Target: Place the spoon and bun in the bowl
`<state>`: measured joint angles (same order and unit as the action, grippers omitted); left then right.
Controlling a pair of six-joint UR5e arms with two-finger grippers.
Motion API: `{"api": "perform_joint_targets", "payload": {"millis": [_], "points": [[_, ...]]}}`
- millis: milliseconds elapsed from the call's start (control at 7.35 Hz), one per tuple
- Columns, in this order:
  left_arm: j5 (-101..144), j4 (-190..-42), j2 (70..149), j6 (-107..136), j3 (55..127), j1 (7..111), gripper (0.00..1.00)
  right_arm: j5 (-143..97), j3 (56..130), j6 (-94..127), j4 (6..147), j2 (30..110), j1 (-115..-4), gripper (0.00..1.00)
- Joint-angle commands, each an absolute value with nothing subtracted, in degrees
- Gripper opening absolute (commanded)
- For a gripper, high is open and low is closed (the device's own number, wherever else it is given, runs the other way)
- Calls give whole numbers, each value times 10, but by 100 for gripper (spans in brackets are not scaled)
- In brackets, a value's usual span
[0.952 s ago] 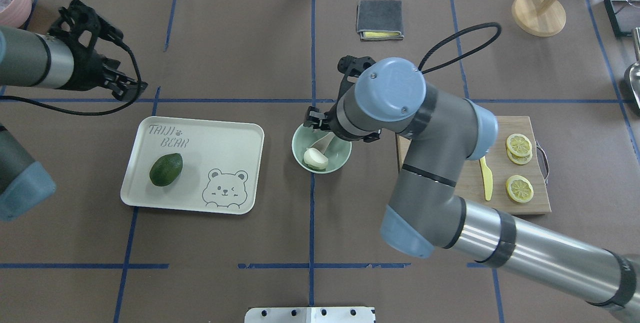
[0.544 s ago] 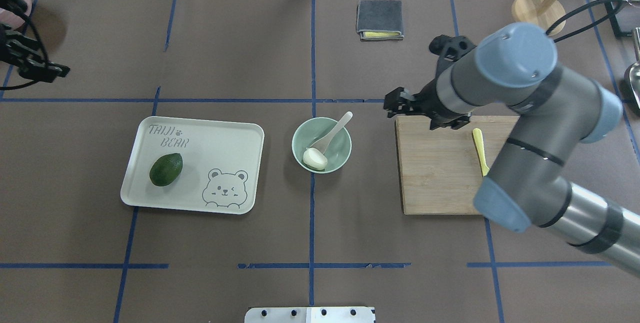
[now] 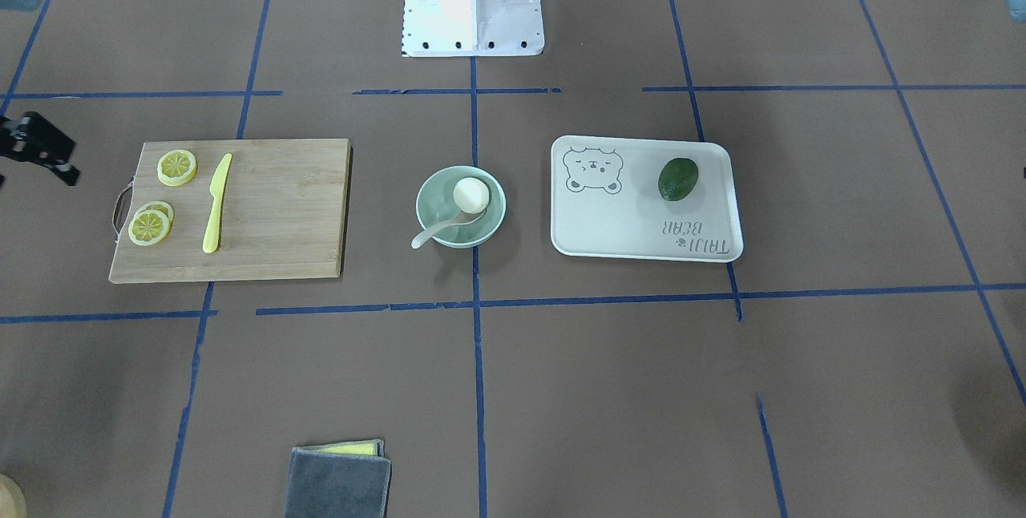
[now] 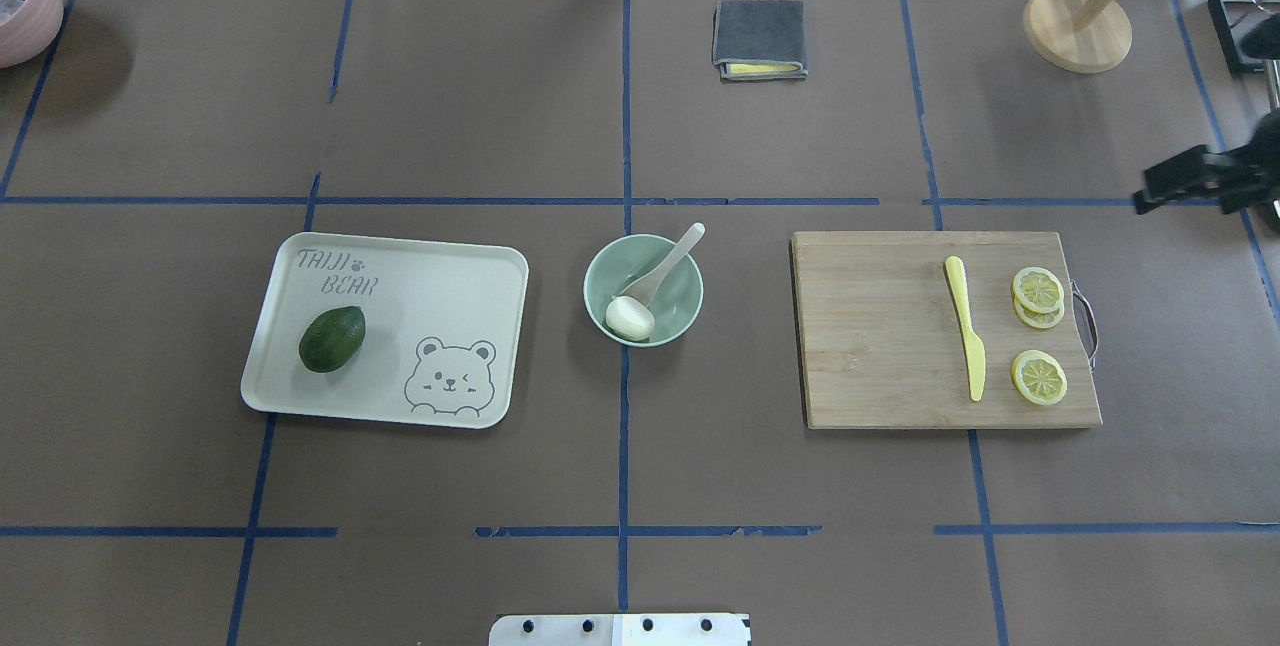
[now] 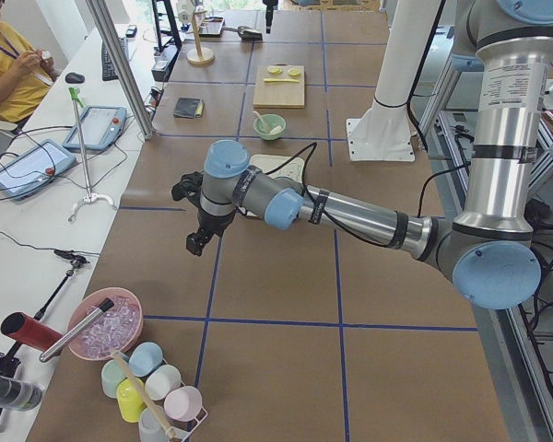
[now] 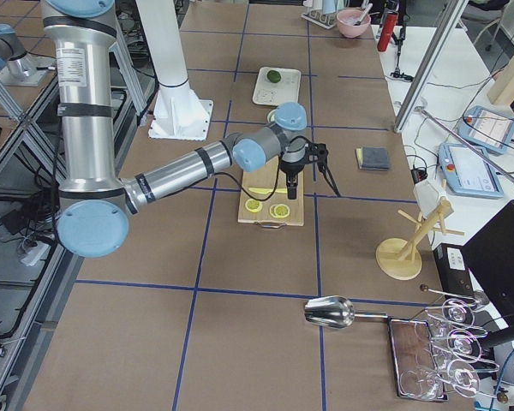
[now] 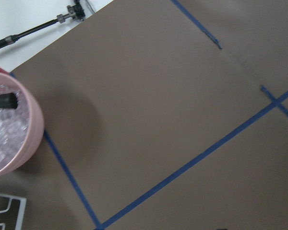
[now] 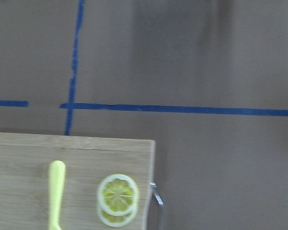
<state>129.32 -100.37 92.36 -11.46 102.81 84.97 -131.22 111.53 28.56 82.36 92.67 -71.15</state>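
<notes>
Bun (image 4: 631,317), curved spoon (image 4: 668,261) in smooth mint bowl (image 4: 690,301); left pincer (image 5: 195,243), right pincer (image 4: 1150,196): both open, empty.

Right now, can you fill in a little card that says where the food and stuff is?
bowl: middle of the table, holds two things
bun: inside the bowl
spoon: scoop in the bowl, handle poking over the rim
avocado: on the bear tray
yellow knife: on the cutting board, beside three lemon slices
right gripper: beyond the cutting board, far from the bowl
</notes>
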Motion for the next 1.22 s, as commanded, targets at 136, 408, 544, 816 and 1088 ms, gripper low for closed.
{"api": "perform_joint_targets", "payload": {"millis": [136, 408, 544, 816, 1088], "points": [[1317, -857, 917, -146, 1033, 888, 100, -1339, 1059, -95, 974, 955, -880, 100], [1321, -900, 893, -147, 1021, 887, 100, -1338, 1062, -91, 976, 946, -875, 100], [1360, -898, 892, -144, 997, 887, 100, -1338, 1061, -64, 975, 945, -868, 100], [1370, -892, 895, -149, 1017, 897, 100, -1336, 1052, -54, 973, 945, -858, 100], [1369, -874, 862, -149, 997, 898, 100, -1336, 1047, -54, 971, 945, -835, 100]]}}
